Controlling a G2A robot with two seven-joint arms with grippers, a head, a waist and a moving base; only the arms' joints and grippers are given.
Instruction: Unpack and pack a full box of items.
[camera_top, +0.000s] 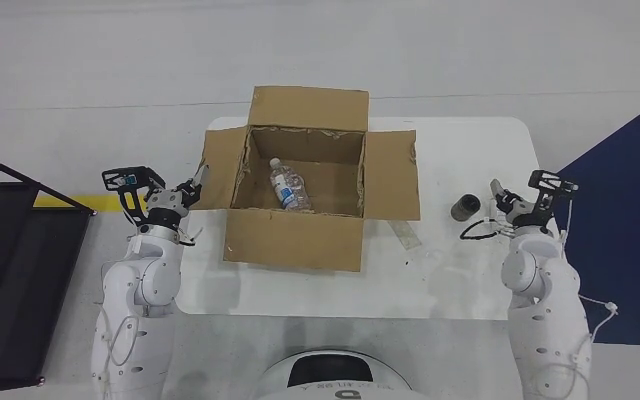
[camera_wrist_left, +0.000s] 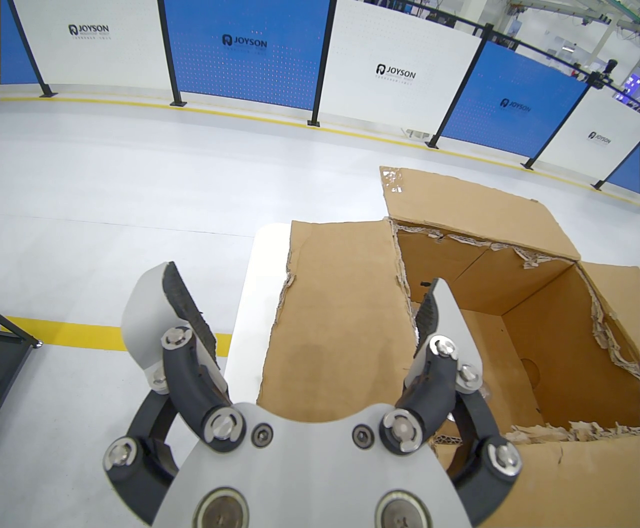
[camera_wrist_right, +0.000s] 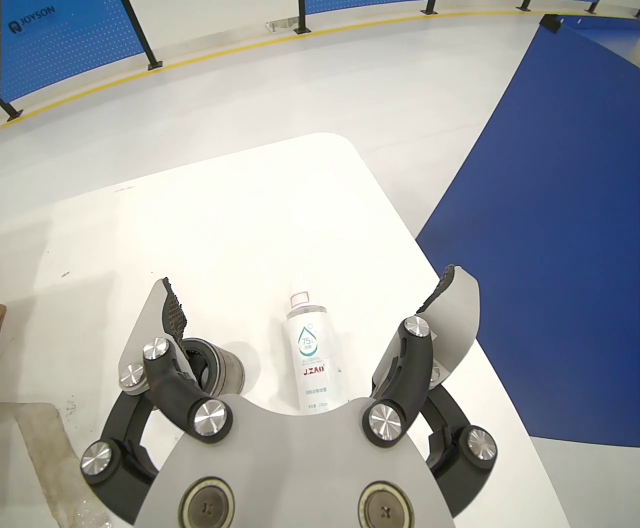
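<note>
Leftmost, the left gripper (camera_wrist_left: 303, 280) hovers, fingers spread, just beside the open cardboard box's (camera_top: 295, 240) left flap. A water bottle (camera_top: 289, 187) lies inside the box. Rightward on the table (camera_top: 470, 150), a dark cylinder (camera_top: 464, 208) and a spray bottle (camera_wrist_right: 312, 357) rest near the right gripper (camera_wrist_right: 310, 279), its fingers also spread.

place: industrial robot test hall
walls: blue and white perforated partition panels (camera_wrist_left: 400, 75)
ground: glossy grey floor (camera_wrist_left: 125, 175), yellow boundary line (camera_wrist_left: 75, 333)
</note>
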